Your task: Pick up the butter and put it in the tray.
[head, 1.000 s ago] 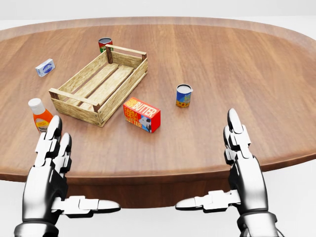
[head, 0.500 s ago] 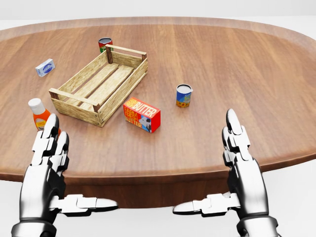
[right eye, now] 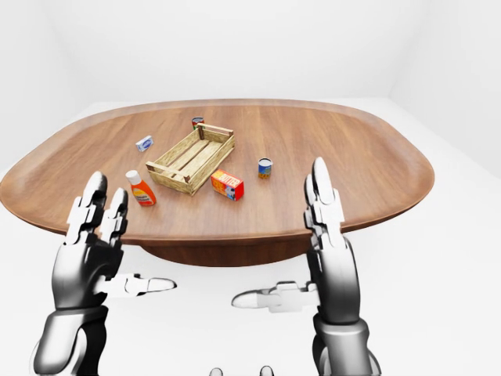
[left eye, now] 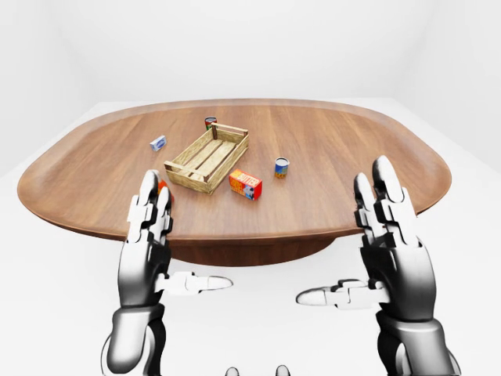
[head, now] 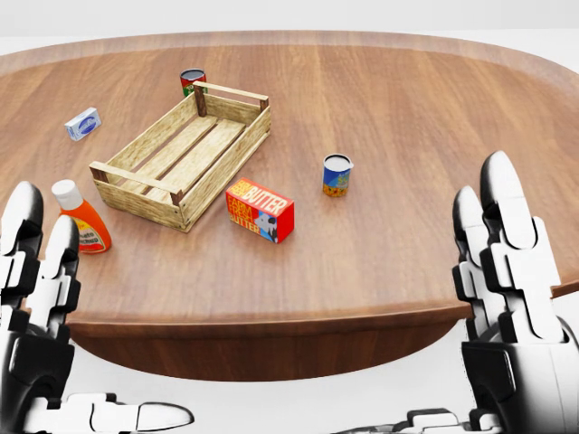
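Risk lies in the open, empty white-and-black right hand (head: 507, 307) knocking the red-and-orange butter box (head: 260, 210), lying just beside the slatted wooden tray (head: 136, 181), into it.

- Bright, even, soft light fills all three views; the white surroundings are nearly featureless.
- The table (head: 389, 108) shows a mild sheen, no harsh glare.
- Small soft shadows sit under the crate (head: 185, 154).
- Everything is sharp; no blur or edge distortion.
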Motion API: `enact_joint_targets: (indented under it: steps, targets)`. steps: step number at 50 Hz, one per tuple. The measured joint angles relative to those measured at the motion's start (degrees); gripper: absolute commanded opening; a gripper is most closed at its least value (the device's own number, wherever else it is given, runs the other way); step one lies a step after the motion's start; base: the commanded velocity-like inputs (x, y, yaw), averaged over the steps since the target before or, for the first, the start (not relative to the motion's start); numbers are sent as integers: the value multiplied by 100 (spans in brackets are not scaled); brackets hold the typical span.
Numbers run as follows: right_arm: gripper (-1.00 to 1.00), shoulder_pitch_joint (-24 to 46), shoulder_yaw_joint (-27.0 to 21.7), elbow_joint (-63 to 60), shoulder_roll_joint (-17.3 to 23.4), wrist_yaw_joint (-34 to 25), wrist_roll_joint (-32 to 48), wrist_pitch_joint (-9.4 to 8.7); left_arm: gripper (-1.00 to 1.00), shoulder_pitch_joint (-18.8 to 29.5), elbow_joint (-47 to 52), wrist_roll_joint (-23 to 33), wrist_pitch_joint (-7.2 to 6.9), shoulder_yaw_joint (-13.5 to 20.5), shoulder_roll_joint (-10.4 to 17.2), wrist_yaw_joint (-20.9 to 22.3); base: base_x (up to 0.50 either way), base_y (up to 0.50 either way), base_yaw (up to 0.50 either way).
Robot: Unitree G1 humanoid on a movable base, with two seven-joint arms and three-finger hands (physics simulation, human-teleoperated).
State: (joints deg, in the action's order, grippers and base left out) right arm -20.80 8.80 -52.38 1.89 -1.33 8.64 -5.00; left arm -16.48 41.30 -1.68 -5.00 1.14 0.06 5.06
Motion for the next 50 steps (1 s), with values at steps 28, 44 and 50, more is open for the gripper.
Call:
enact_joint_targets:
  steps: [28,44,50]
  targets:
    - [100,-319,30,-716,44,-14,315,0,100,-308,757,-94,0,95,-65,120,0,26,0]
    - [100,-322,48,-717,40,-4,348,0,100,-294,794,-120,0,156,-73,135,0,50,0]
    - [100,-309,53,-695,38,6,352,0,100,-268,769,-125,0,179,-75,136,0,50,0]
